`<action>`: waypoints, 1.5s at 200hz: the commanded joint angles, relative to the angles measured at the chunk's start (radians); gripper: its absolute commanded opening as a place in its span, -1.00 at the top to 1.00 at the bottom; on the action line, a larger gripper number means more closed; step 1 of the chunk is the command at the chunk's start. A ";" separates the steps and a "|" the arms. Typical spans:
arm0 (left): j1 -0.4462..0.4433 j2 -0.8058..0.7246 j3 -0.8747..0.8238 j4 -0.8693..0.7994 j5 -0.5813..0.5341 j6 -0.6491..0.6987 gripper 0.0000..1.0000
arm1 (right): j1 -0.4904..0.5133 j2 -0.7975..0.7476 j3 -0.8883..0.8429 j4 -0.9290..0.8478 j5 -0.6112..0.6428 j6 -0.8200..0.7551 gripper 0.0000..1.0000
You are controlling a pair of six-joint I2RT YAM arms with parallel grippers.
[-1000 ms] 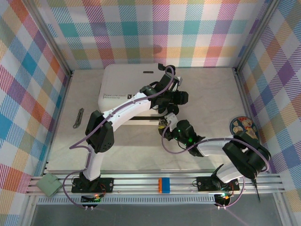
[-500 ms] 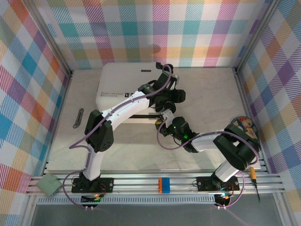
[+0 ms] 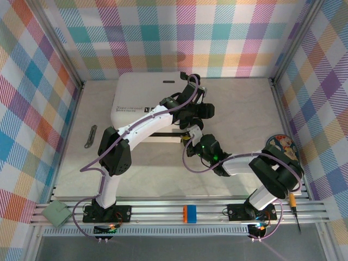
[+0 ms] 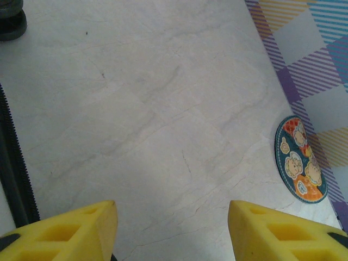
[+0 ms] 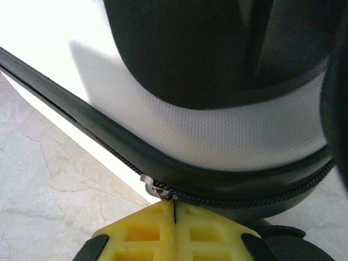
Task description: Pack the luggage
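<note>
The luggage [image 3: 142, 98] lies closed and flat at the back of the table, white shell up. My right gripper [image 3: 190, 139] is at its near right corner. In the right wrist view its yellow fingers [image 5: 142, 234] are pressed together on the thin dark pull tab of the metal zipper slider [image 5: 155, 189], which sits on the black zipper band [image 5: 109, 142]. My left gripper [image 3: 207, 111] hangs beside the suitcase's right edge. It is open, and bare table lies between its fingertips [image 4: 171, 217].
A round patterned plate [image 3: 281, 147] [image 4: 300, 161] lies at the table's right edge. A grey tool [image 3: 90, 136] lies on the left. On the front rail are an orange-and-blue block [image 3: 188, 213], a green box [image 3: 57, 213] and a screwdriver [image 3: 294, 207].
My right gripper has shut on the zipper pull. The left arm has stayed in place, open.
</note>
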State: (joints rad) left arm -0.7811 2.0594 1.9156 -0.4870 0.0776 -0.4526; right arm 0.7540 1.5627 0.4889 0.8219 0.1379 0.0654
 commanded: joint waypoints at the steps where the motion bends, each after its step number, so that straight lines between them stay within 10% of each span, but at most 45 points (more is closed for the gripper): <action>1: 0.019 0.002 0.002 -0.094 -0.046 0.000 -0.13 | -0.001 -0.038 -0.019 0.024 -0.013 -0.011 1.00; 102: 0.011 0.026 0.138 -0.156 -0.047 0.095 -0.15 | 0.030 -0.007 -0.058 0.077 0.014 -0.001 0.26; 216: 0.010 0.090 0.166 -0.171 -0.043 0.101 -0.15 | 0.060 0.050 0.039 0.071 0.051 0.044 0.09; 300: 0.006 0.080 0.128 -0.148 -0.035 0.077 -0.14 | 0.068 0.147 0.050 0.200 0.097 0.075 1.00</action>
State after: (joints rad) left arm -0.7761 2.1349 2.0632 -0.6262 0.0498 -0.3645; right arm 0.8204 1.7096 0.5251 0.9798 0.2356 0.1459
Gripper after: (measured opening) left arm 0.573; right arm 0.066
